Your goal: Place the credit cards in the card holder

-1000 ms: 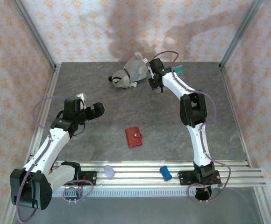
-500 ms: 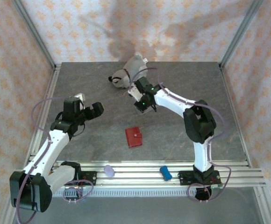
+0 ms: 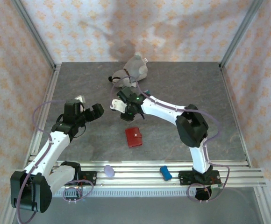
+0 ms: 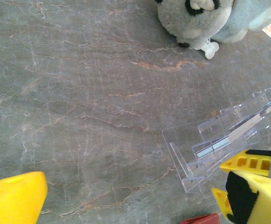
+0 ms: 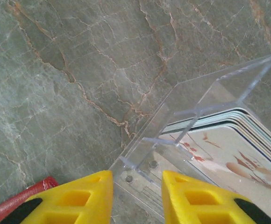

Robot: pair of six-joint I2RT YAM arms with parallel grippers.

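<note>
Right hand (image 5: 136, 186) stands narrowly parted about a corner of the clear case (image 5: 191, 107) (pinching or not, I cannot tell); credit cards (image 5: 229, 144) sit stacked inside, the closed card holder (image 3: 134, 136) lies just nearer on the tabletop (image 3: 182, 88). Best rest the case flat, cards facing the wide-open left hand (image 3: 89, 108)

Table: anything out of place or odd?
A plush dog lies at the far edge, foreign to a card job. The wallet is shut, and the cards sit in a clear case.

The red card holder (image 3: 134, 137) lies shut and flat at mid-table. The credit cards (image 5: 219, 149) are stacked inside a clear case (image 5: 205, 98) just beyond it.
</note>
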